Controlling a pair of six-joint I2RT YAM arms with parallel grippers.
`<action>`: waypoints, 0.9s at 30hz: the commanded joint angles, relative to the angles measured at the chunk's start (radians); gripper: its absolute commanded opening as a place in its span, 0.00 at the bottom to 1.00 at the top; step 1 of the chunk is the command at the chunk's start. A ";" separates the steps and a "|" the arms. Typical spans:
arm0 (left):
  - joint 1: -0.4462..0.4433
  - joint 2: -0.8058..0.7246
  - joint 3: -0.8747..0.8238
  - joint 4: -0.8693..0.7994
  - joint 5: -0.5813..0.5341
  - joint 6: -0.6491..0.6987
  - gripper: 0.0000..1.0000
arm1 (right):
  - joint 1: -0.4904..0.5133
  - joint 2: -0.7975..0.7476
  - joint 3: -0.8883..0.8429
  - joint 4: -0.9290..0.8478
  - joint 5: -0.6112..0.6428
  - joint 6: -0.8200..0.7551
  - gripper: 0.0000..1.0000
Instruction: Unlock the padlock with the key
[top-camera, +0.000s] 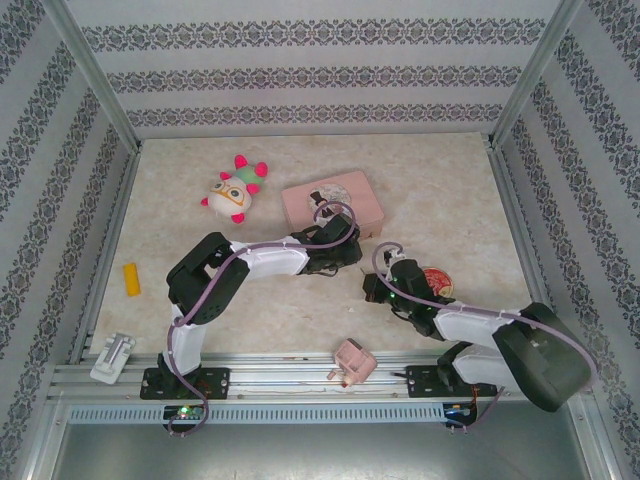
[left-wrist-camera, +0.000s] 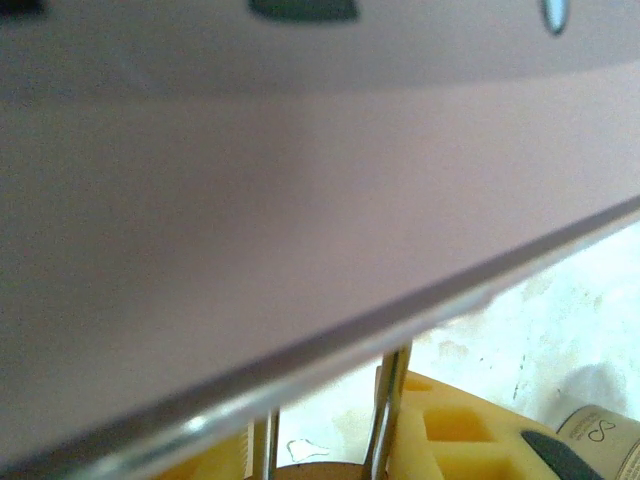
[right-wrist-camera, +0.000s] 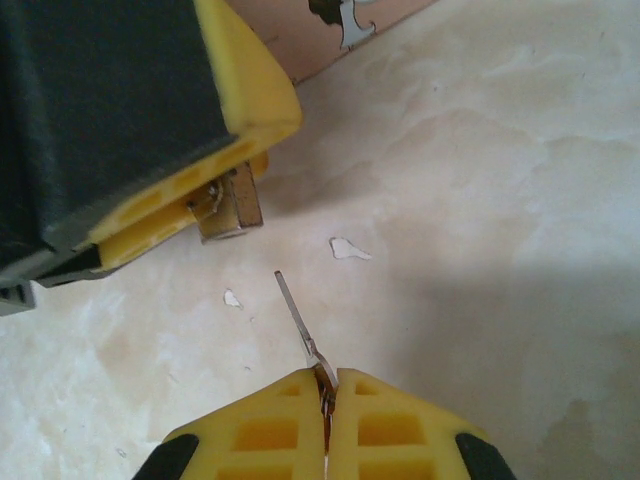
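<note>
The top camera looks down from above and behind the arms (top-camera: 205, 290), facing 12 o'clock across the whole surface (top-camera: 450, 200). Both wrist cameras sit very close, each with the pink tin (left-wrist-camera: 300, 200) at its 12 o'clock.

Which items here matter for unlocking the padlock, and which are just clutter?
Job: padlock in the left pincer; key in the right pincer.
Clutter: plush toy, pink tin, pink plug, yellow block, red disc, white part.

Striped damask walls (top-camera: 300, 75), marbled tabletop (top-camera: 190, 160)
</note>
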 joint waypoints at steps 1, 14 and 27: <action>0.013 -0.022 0.006 0.111 0.007 -0.046 0.11 | 0.020 0.046 0.030 0.076 0.009 0.014 0.00; 0.018 -0.026 -0.013 0.119 -0.001 -0.050 0.11 | 0.057 0.151 0.056 0.176 0.038 0.037 0.00; 0.019 -0.015 -0.012 0.130 0.017 -0.056 0.11 | 0.059 0.119 0.026 0.181 0.090 0.047 0.00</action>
